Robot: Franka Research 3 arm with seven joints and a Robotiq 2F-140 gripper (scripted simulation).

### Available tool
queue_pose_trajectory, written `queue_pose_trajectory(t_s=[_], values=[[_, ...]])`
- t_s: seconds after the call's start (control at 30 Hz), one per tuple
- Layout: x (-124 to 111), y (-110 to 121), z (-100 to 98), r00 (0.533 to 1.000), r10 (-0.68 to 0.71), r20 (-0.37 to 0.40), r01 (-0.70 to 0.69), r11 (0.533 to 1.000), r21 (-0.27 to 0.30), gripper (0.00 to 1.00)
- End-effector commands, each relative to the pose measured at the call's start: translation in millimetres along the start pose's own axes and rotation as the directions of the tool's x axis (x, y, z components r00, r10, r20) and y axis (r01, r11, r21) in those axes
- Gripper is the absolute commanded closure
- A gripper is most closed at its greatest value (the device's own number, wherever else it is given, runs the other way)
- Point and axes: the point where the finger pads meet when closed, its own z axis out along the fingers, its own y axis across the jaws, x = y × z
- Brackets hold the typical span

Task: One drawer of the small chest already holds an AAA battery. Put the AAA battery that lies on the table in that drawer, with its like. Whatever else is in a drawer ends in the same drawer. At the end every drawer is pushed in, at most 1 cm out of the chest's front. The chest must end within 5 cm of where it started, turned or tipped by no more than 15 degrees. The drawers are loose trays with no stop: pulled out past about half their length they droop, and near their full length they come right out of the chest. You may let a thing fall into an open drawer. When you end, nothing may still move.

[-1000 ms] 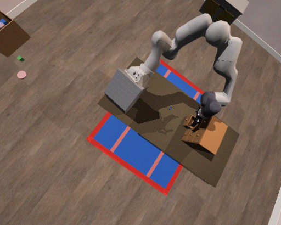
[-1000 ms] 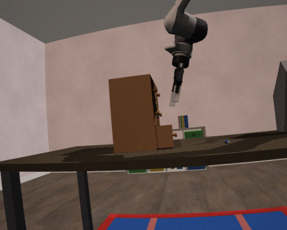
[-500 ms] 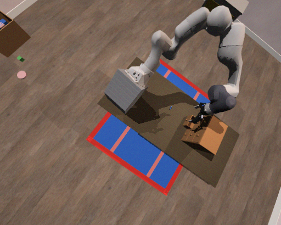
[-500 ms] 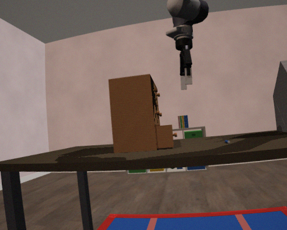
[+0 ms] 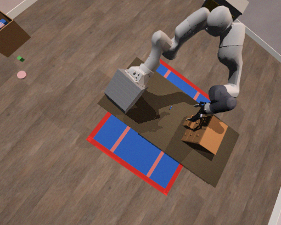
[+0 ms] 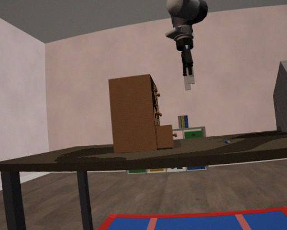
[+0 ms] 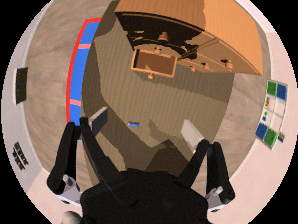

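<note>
Blue battery [image 5: 170, 107] lies on the table [image 5: 210, 170], well apart from the chest [image 6: 132, 112]. The bottom drawer [image 7: 154, 63] stands out; its visible floor is bare. The pincer [image 6: 188, 81] hangs released, grasping nothing.

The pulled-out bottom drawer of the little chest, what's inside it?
From the wrist view, the open drawer of the chest shows a bare brown floor; no battery shows there. Its back part stays hidden inside the chest. The table's battery lies apart, below the open gripper.
</note>
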Motion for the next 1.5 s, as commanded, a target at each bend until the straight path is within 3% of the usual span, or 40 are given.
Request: queue_pose_trajectory(t_s=[0.0,0.9,1.03,1.1,1.2,1.23,1.37,1.4,1.47], values=[[-0.7,-0.9,-0.2,1.0,0.022,0.006,-0.022,1.0,0.002,0.0],[-2.1,-0.6,0.6,0.999,0.034,0.005,-0.034,0.999,0.003,0.0],[-11.4,2.1,2.2,0.985,0.173,0.014,-0.173,0.985,-0.004,0.0],[-20.8,4.6,3.5,0.95,0.312,0.019,-0.312,0.95,-0.013,0.0],[-20.8,4.6,3.5,0.95,0.312,0.019,-0.312,0.95,-0.013,0.0],[-26.6,6.0,4.1,0.918,0.397,0.021,-0.397,0.918,-0.018,0.0],[-26.6,6.0,4.1,0.918,0.397,0.021,-0.397,0.918,-0.018,0.0],[-33.1,7.5,4.7,0.872,0.489,0.022,-0.488,0.872,-0.025,0.0],[-33.1,7.5,4.7,0.872,0.489,0.022,-0.488,0.872,-0.025,0.0]])
